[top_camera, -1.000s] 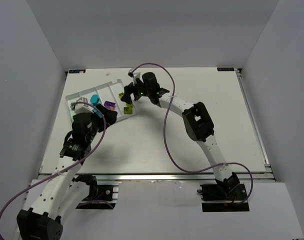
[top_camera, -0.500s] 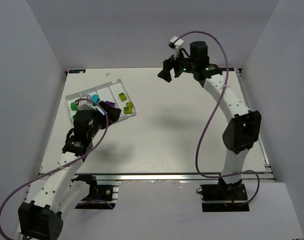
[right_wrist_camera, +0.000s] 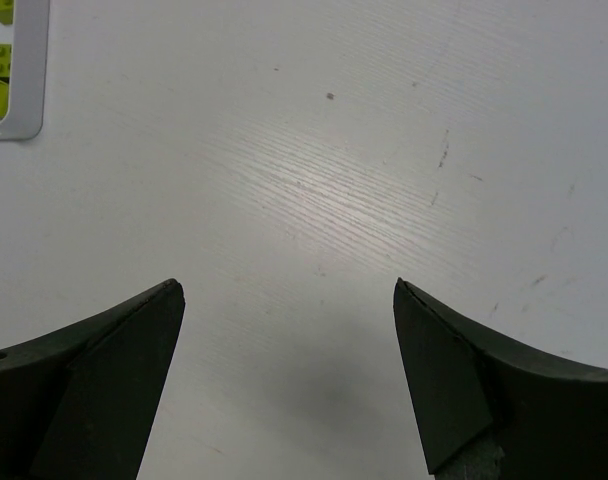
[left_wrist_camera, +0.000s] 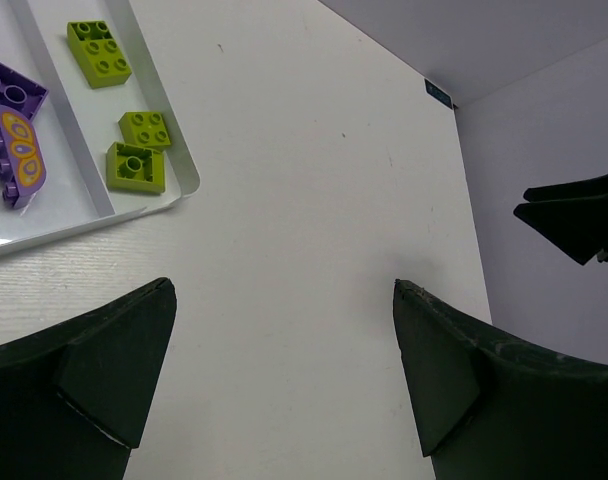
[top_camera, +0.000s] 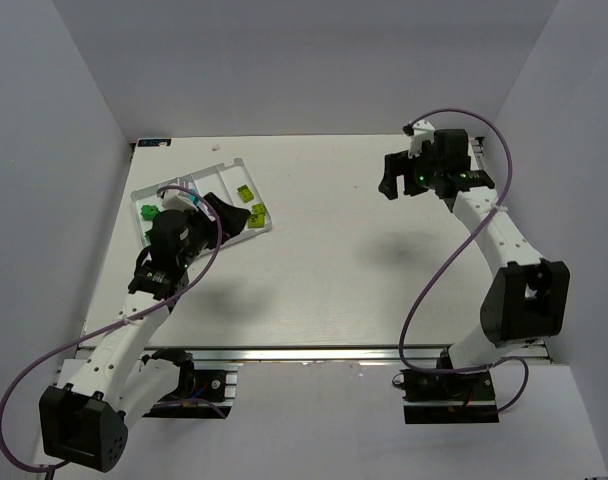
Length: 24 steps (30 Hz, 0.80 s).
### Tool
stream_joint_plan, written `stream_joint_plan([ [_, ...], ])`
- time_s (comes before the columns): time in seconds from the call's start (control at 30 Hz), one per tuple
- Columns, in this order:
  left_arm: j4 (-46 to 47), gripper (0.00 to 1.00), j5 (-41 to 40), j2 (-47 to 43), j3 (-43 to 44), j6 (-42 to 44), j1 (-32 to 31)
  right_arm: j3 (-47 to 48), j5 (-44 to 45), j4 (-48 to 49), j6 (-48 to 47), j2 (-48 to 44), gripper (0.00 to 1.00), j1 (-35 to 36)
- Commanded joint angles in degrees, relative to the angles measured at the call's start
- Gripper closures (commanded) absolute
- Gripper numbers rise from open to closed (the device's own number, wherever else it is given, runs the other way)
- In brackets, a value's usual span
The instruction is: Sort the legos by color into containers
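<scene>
The white tray (top_camera: 204,180) lies at the table's far left. Three yellow-green legos (left_wrist_camera: 99,52) lie in its rightmost compartment (left_wrist_camera: 169,150), also seen from above (top_camera: 252,205). Two purple pieces (left_wrist_camera: 14,140) lie in the neighbouring compartment. Dark green legos (top_camera: 147,211) sit at the tray's left end. My left gripper (top_camera: 224,213) hovers over the tray's near right part, open and empty (left_wrist_camera: 284,300). My right gripper (top_camera: 388,186) is open and empty (right_wrist_camera: 287,295) above bare table at the far right, well away from the tray. The left wrist hides part of the tray.
The tray's corner (right_wrist_camera: 19,110) shows at the top left of the right wrist view. Grey walls (top_camera: 74,120) enclose the table on three sides. The right arm's purple cable (top_camera: 434,270) loops over the right half of the table.
My right gripper has left the tray and swung up and across to the far right. My left gripper has shifted slightly forward over the tray. The yellow-green legos now lie uncovered.
</scene>
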Motion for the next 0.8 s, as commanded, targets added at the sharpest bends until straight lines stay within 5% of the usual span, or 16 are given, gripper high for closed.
stream_joint_plan([
  [0.0,2.0,0.02,1.7,0.1,1.8,-0.1,0.0,-3.0,5.6,3.5,0.3,-6.2,0.1,0.4],
  [0.77,0.9,0.02,1.7,-3.3,0.0,-0.7,0.0,-8.8,6.1,3.4,0.6,-9.7,0.11,0.3],
])
